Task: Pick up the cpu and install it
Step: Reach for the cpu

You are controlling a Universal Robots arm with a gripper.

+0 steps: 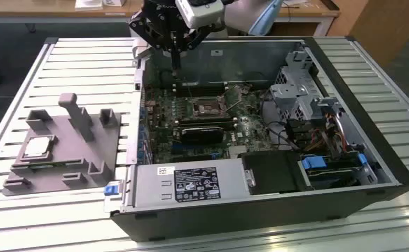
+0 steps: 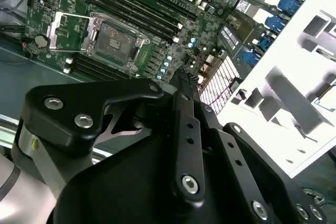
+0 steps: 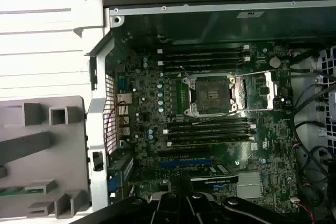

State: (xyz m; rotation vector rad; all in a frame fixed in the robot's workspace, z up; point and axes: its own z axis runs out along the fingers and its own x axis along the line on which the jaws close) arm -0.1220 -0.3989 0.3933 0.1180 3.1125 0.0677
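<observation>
One hand hangs over the far part of the open computer case in the exterior view. Its fingers are drawn together into a single thin bar with nothing between them. The cpu lies flat on the grey fixture, which rests on the slatted bench to the exterior view's left of the case, well apart from the hand. Inside the case the socket sits on the green motherboard, nearer than the hand, with its metal frame tipped up just beside it.

In the second wrist view the black hand points down at the edge of the motherboard. The socket lies bare, and the pale fixture stands beyond the case wall.

In the first wrist view the hand hangs above the motherboard. The socket is uncovered, its frame is folded open alongside it, and the fixture lies outside the case wall.
</observation>
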